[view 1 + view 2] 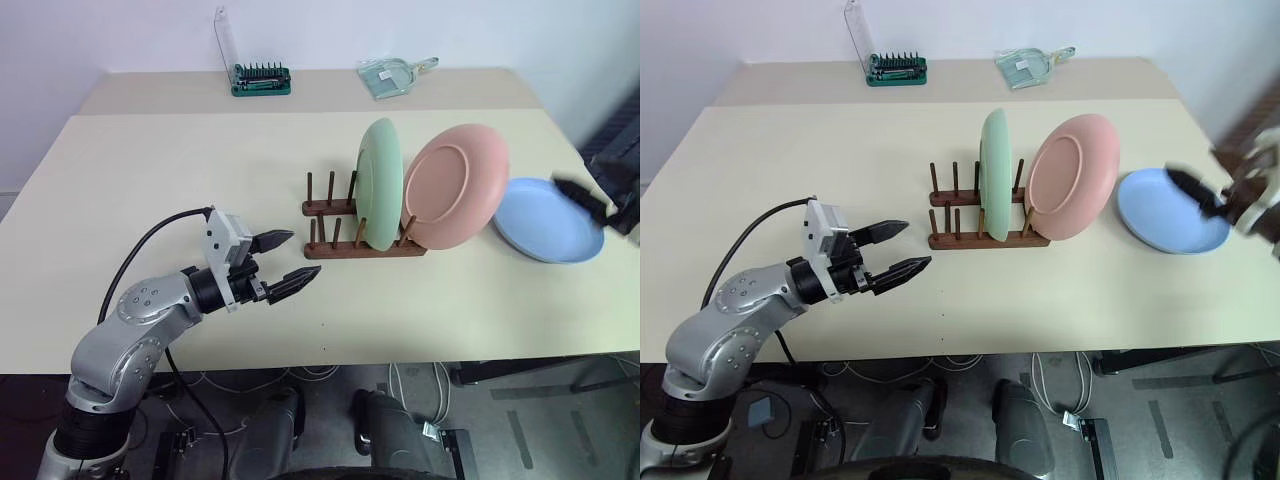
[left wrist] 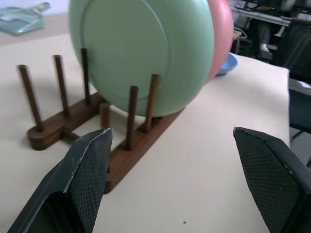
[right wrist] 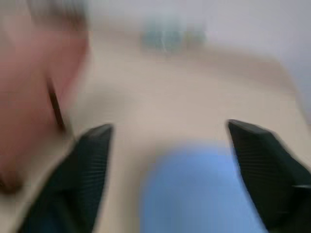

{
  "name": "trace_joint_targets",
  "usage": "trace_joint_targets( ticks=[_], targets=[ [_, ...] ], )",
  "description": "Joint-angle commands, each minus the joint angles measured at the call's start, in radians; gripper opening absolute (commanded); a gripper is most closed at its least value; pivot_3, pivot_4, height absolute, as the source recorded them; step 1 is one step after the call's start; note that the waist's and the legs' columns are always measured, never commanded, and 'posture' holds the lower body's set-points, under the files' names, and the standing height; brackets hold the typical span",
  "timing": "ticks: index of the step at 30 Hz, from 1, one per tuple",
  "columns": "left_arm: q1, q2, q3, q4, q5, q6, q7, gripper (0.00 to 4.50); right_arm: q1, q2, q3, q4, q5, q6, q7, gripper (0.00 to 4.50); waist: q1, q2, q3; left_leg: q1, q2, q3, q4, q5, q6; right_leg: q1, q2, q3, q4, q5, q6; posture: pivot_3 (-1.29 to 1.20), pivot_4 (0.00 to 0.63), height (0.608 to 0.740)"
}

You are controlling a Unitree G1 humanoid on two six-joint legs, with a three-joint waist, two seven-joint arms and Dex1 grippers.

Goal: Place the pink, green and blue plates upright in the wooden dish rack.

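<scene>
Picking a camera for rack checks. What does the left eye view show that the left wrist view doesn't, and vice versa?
Left eye view alone: the whole table, the blue plate lying flat in full, the right gripper beside it, and the bit case on the far table.

Left wrist view alone: a close look at the pegs bracing the green plate, and the left gripper's open textured fingers.

Both: dish rack, green plate and pink plate standing in it, left gripper, a clear dustpan.
</scene>
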Motion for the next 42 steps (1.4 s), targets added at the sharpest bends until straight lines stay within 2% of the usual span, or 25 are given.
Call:
trace_joint_targets(
  ticks=[1, 3, 10, 14, 15, 17, 23, 31, 36, 40, 42],
  targets=[
    [-0.019, 0.003, -0.001, -0.016, -0.012, -0.010, -0.012, 4.10, 0.004, -0.045, 0.098, 0.067, -0.169, -0.125, 0.036, 4.43, -0.005, 0.004, 0.000, 0.001, 0.000, 0.001, 0.000, 0.000, 0.000, 0.000, 0.000, 0.001, 0.001, 0.000, 0.000, 0.00, 0.150, 0.740],
    [-0.021, 0.003, -0.005, -0.017, -0.011, -0.009, -0.014, 4.10, -0.016, -0.025, 0.163, 0.134, -0.243, -0.187, 0.041, 4.43, -0.006, 0.005, -0.001, 0.001, 0.001, 0.002, 0.001, 0.000, 0.000, 0.000, 0.000, 0.001, 0.001, 0.001, -0.001, 0.00, 0.150, 0.740],
    [-0.018, 0.004, -0.005, -0.024, -0.006, -0.008, -0.009, 4.10, -0.099, 0.002, 0.272, 0.286, -0.363, -0.278, 0.067, 4.43, 0.001, 0.006, -0.001, 0.001, 0.001, 0.002, 0.003, 0.000, 0.000, 0.000, 0.001, 0.001, 0.002, 0.001, -0.001, 0.00, 0.150, 0.740],
    [-0.002, 0.002, -0.002, -0.043, -0.012, -0.003, 0.002, 4.10, -0.200, 0.047, 0.348, 0.452, -0.468, -0.341, 0.009, 4.43, 0.001, 0.006, -0.001, 0.001, 0.001, 0.002, 0.004, 0.000, 0.000, 0.001, 0.001, 0.000, 0.002, 0.001, -0.001, 0.00, 0.150, 0.740],
    [0.001, 0.002, -0.001, -0.046, -0.013, -0.002, 0.004, 4.10, -0.217, 0.054, 0.360, 0.481, -0.490, -0.356, -0.004, 3.92, 0.001, 0.006, -0.001, 0.001, 0.001, 0.002, 0.004, 0.000, 0.000, 0.001, 0.001, 0.000, 0.002, 0.001, -0.001, 0.00, 0.150, 0.740],
    [0.004, 0.003, 0.000, -0.050, -0.013, -0.002, 0.008, 4.10, -0.228, 0.062, 0.369, 0.502, -0.507, -0.377, -0.006, 3.20, 0.000, 0.006, -0.001, 0.001, 0.001, 0.002, 0.004, 0.000, 0.000, 0.001, 0.001, 0.001, 0.002, 0.001, -0.001, 0.00, 0.150, 0.740],
    [0.010, 0.002, 0.001, -0.055, -0.018, 0.000, 0.014, 4.10, -0.201, 0.066, 0.345, 0.442, -0.509, -0.382, -0.001, 0.06, 0.001, 0.006, -0.001, 0.001, 0.000, 0.002, 0.004, 0.000, 0.000, 0.001, 0.001, 0.001, 0.002, 0.002, 0.000, 0.00, 0.150, 0.740],
    [0.005, 0.002, -0.001, -0.046, -0.017, -0.003, 0.008, 4.10, -0.191, 0.043, 0.226, 0.211, -0.515, -0.308, -0.135, 0.02, -0.001, 0.007, 0.000, 0.001, 0.001, 0.002, 0.005, 0.000, 0.000, 0.001, 0.001, 0.001, 0.003, 0.002, 0.000, 0.00, 0.150, 0.740],
    [-0.004, -0.003, -0.005, -0.032, -0.014, -0.008, 0.004, 4.10, -0.330, 0.061, 0.154, 0.095, -0.498, -0.314, -0.237, 0.02, -0.001, 0.009, 0.000, 0.001, 0.001, 0.002, 0.005, 0.000, 0.000, 0.000, 0.001, 0.001, 0.003, 0.002, 0.000, 0.00, 0.150, 0.740],
    [-0.015, -0.003, 0.006, -0.003, 0.007, -0.028, 0.006, 4.10, -0.507, 0.111, 0.166, -0.064, -0.401, -0.317, -0.201, 0.02, -0.002, 0.009, 0.000, 0.001, 0.001, 0.002, 0.004, 0.000, 0.000, 0.000, 0.002, 0.001, 0.003, 0.002, 0.000, 0.00, 0.150, 0.740],
    [-0.010, 0.003, 0.017, 0.005, 0.017, -0.039, 0.007, 4.10, -0.561, 0.162, 0.186, -0.164, -0.284, -0.246, -0.142, 0.02, -0.001, 0.009, 0.000, 0.001, 0.001, 0.002, 0.004, 0.000, 0.000, 0.000, 0.002, 0.001, 0.003, 0.002, 0.000, 0.00, 0.150, 0.740]
  ],
)
